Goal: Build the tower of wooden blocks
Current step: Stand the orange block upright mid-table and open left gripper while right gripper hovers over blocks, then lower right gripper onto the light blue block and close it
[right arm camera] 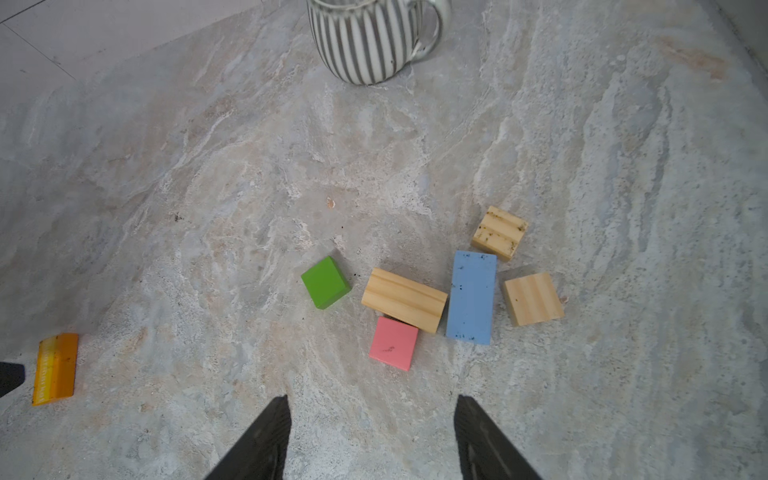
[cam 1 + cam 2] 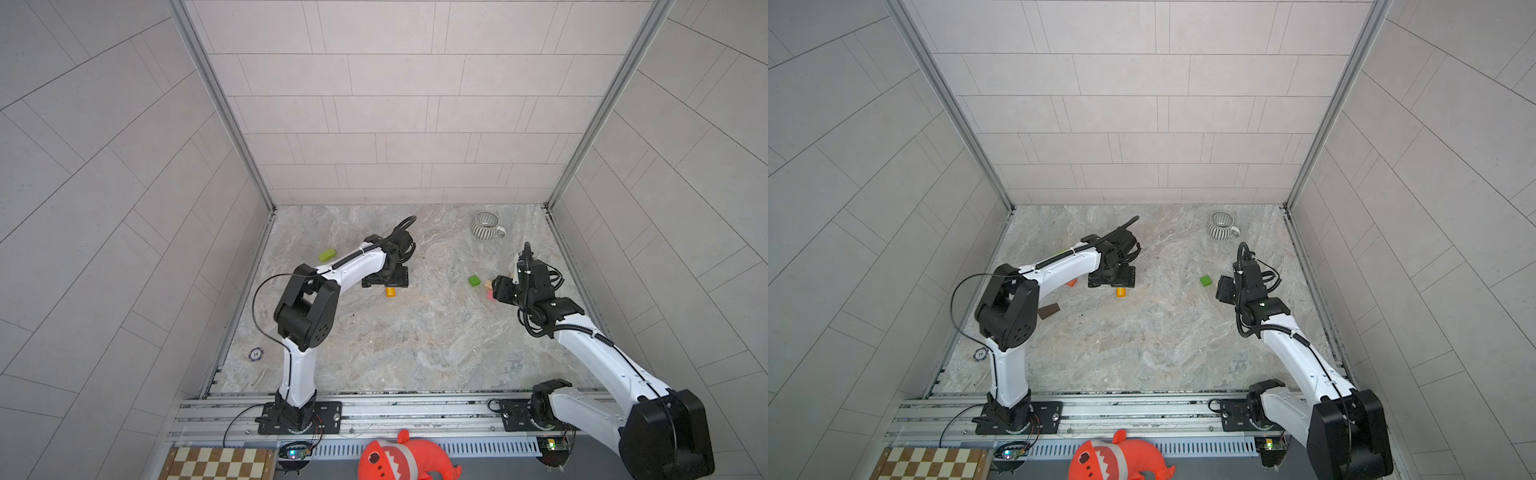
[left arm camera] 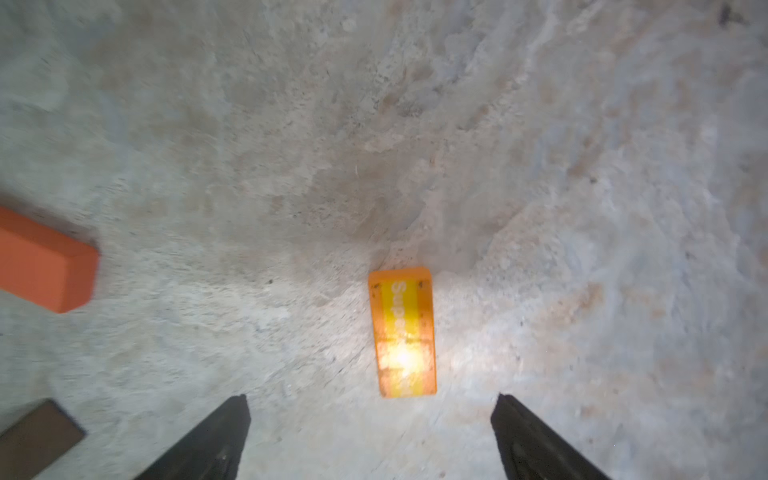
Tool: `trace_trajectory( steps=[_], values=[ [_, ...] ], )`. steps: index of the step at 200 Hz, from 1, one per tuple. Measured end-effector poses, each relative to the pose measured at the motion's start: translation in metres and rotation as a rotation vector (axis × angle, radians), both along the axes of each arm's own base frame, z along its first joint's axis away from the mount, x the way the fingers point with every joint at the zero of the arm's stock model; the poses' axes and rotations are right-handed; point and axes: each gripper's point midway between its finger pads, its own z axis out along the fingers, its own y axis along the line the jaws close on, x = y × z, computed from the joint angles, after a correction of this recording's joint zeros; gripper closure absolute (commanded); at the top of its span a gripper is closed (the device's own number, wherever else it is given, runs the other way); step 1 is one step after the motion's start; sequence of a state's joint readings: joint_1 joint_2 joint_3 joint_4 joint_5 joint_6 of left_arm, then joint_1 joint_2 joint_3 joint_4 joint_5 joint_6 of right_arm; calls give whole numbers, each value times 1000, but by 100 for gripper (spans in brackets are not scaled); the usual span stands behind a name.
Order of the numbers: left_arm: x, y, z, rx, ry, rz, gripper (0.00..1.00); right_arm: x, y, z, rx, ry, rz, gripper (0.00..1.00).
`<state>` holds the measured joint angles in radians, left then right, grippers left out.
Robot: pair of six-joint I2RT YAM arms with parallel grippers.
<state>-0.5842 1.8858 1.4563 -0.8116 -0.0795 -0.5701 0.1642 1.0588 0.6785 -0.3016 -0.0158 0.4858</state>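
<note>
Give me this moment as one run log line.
left gripper open, empty | lettered block ahead of it | right gripper open, empty, facing pink block | no stack

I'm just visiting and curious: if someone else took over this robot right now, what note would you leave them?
Left gripper: open, empty, just short of the lettered orange block lying flat.
Right gripper: open, empty, facing a loose cluster: pink block, long tan block, blue block, two tan cubes, green cube.
Plain orange block and dark brown block lie near the left arm; light green block farther back.
Done: nothing stacked. Left: the whole tower.
</note>
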Motion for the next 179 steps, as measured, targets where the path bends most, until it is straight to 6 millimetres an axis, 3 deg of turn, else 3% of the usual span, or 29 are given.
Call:
trace_trajectory(
  steps=[34,67,87,106,139,179],
  values=[
    [-31,19,18,-37,-77,-11,0,8,2,0,-31,40,33,38],
    [-61,30,4,-80,-107,-25,0,16,-1,-29,-45,151,61,45],
    [-74,36,-7,-97,-117,-32,0,21,-4,-49,-51,240,69,57],
    [-80,39,-11,-118,-137,-35,0,27,-4,-61,-55,317,78,65],
    [-84,38,0,-186,-213,-41,0,39,-7,-77,-58,398,66,62],
    [-86,36,8,-246,-279,-48,0,33,-31,-85,-86,449,-29,61]
  ],
)
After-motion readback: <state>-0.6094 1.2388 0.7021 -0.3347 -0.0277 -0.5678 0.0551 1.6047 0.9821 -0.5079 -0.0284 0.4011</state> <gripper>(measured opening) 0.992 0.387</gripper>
